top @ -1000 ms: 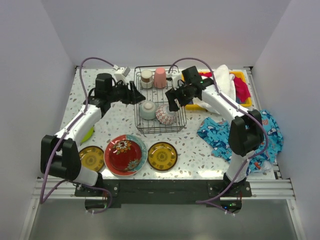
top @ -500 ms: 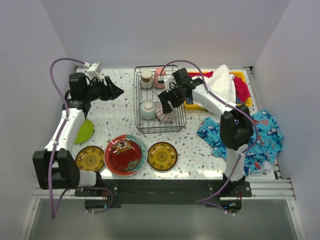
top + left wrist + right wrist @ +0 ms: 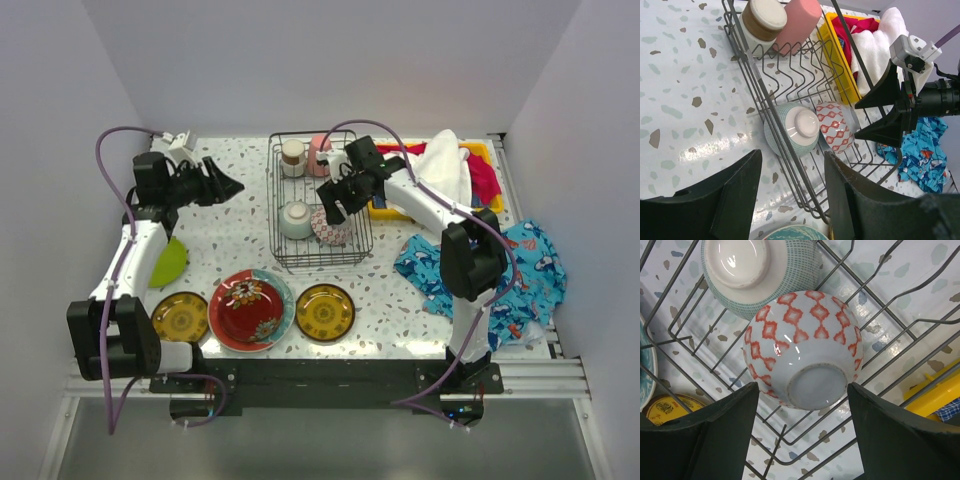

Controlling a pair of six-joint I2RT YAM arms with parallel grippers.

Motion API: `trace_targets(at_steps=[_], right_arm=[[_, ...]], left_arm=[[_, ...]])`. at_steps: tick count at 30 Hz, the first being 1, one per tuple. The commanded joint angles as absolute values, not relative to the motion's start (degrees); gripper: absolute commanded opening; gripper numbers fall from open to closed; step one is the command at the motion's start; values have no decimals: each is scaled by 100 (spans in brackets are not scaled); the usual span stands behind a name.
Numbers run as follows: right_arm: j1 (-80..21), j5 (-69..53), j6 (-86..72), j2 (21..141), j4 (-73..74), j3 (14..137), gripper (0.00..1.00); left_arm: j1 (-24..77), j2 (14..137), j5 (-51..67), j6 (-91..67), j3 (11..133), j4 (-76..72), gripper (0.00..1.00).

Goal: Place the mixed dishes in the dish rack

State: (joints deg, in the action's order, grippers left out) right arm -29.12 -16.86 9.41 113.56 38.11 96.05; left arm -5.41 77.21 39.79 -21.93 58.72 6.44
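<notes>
The dark wire dish rack (image 3: 272, 205) stands at the middle back. In it are a pale green bowl (image 3: 295, 220), a red-patterned bowl (image 3: 331, 233), a pink cup (image 3: 318, 155) and a brown-banded cup (image 3: 292, 157). The red teal-rimmed plate (image 3: 250, 308), two amber plates (image 3: 181, 316) (image 3: 324, 311) and the lime-green plate (image 3: 168, 262) lie on the table. My right gripper (image 3: 330, 205) is open and empty, just above the upturned red-patterned bowl (image 3: 802, 347). My left gripper (image 3: 225, 185) is open and empty, left of the rack.
A yellow bin (image 3: 478, 152) with red and white cloths stands right of the rack. A blue fish-print cloth (image 3: 480, 270) lies at the right. The left wrist view shows the rack's near rail (image 3: 790, 167) and both bowls behind it.
My left arm has drawn back from the rack's left side to the far left. My right gripper has stayed above the red-patterned bowl. Little has moved in the last half second.
</notes>
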Motion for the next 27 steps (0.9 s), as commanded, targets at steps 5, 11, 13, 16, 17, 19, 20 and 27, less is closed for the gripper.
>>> trace_targets(at_steps=[5, 11, 13, 16, 17, 19, 20, 27], right_arm=[[-2900, -1626, 958, 11496, 3849, 9923, 76], [-2813, -2125, 564, 11601, 3753, 9870, 68], [-2725, -2241, 466, 11636, 3762, 9861, 68], [-2611, -2461, 404, 11672, 3735, 9809, 57], [-2584, -2444, 413, 11681, 3744, 9800, 53], [-2549, -2426, 448, 11628, 3814, 9756, 45], [-2558, -2400, 544, 11593, 3841, 9738, 43], [-2654, -2259, 1001, 11022, 4235, 9563, 26]], left_arm=[[-791, 7462, 4210, -2505, 5704, 211, 57], [-896, 7418, 4210, -2505, 5652, 220, 57], [-905, 7409, 4219, -2522, 5616, 211, 57], [-949, 7374, 4228, -2531, 5572, 211, 57], [-975, 7357, 4228, -2540, 5555, 211, 57], [-984, 7356, 4228, -2549, 5546, 202, 57], [-993, 7356, 4228, -2566, 5537, 193, 57], [-1011, 7277, 4289, -2777, 5353, -167, 57]])
